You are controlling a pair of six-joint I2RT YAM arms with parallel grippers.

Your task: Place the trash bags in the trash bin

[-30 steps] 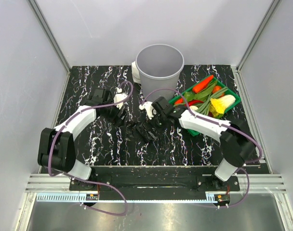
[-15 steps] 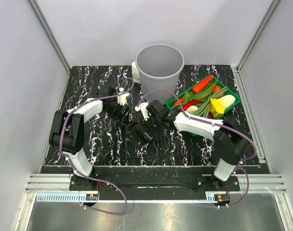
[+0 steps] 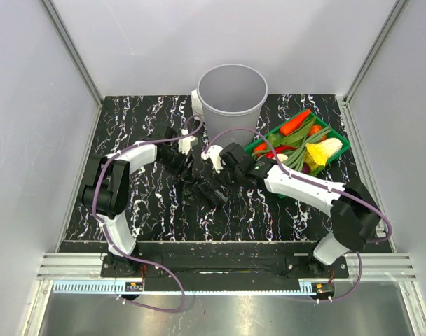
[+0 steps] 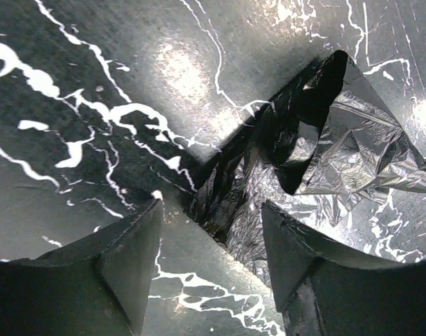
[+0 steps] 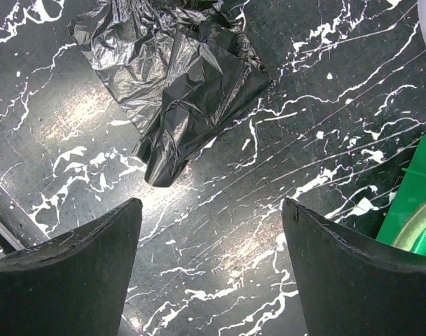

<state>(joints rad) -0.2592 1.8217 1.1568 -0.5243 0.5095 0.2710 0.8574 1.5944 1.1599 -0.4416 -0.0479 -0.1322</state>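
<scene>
Bag [image 5: 185, 84] lies crumpled on table [image 3: 269, 217], short of bin [image 3: 230, 112]; left hand [image 4: 209, 220] wide, straddling its edge for a pinch; right hand [image 5: 209, 224] wide, empty, nearby.

one bag [image 3: 207, 190], one bin [image 3: 230, 117], one basket [image 3: 345, 145]

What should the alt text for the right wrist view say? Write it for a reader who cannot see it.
A crumpled black trash bag lies on the black, white-veined table, just beyond the open right claw, whose two fingers frame bare tabletop with nothing between them. The corner of a green basket shows at the right edge.
</scene>
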